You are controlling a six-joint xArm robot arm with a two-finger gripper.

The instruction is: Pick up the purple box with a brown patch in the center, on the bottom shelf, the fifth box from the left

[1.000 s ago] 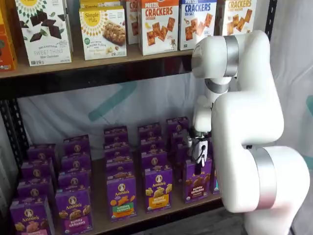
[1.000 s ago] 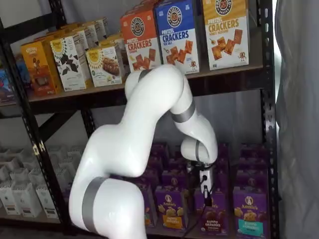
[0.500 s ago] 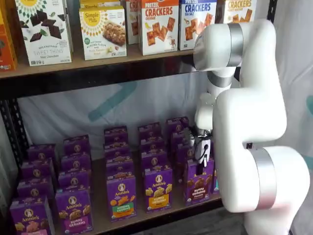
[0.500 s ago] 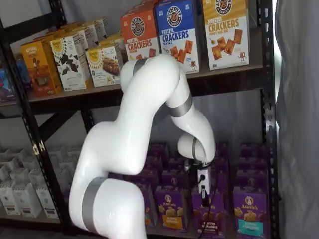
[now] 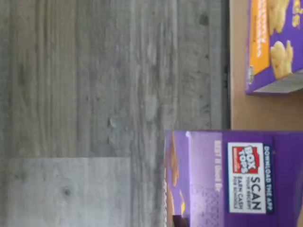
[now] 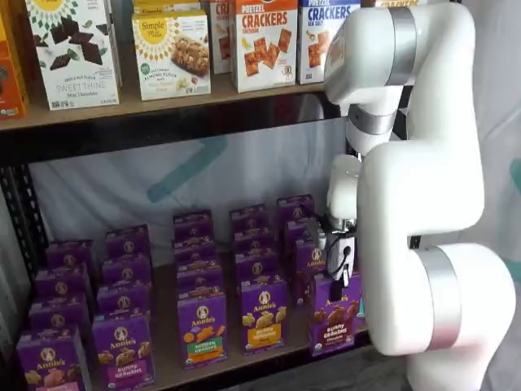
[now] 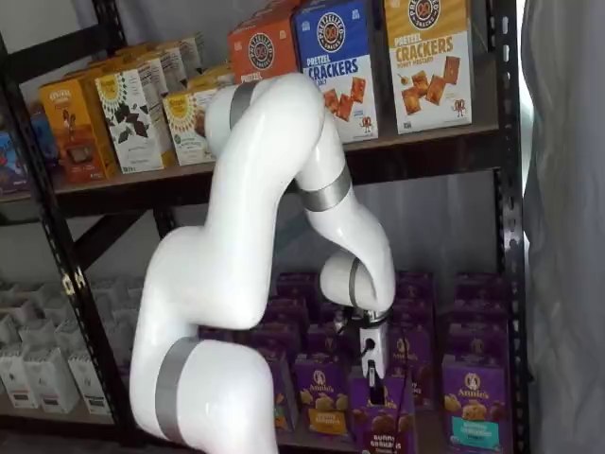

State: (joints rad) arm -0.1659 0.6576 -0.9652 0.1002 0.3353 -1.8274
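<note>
I am seeing the claw [image 6: 339, 281] gripping the top of the purple box [image 6: 334, 318], fingers closed on it, the box tilting forward at the bottom shelf's [image 6: 244, 352] front edge beside its neighbour box [image 6: 264, 315].

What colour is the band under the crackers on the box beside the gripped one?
Orange, on the neighbouring box; clearest in a shelf view.

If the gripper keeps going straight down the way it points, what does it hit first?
The gripper points down at the top of the purple Bunny Grahams box, apparently already closed on it. Past the box, likely the shelf board or its front edge; depth is unclear.
</note>
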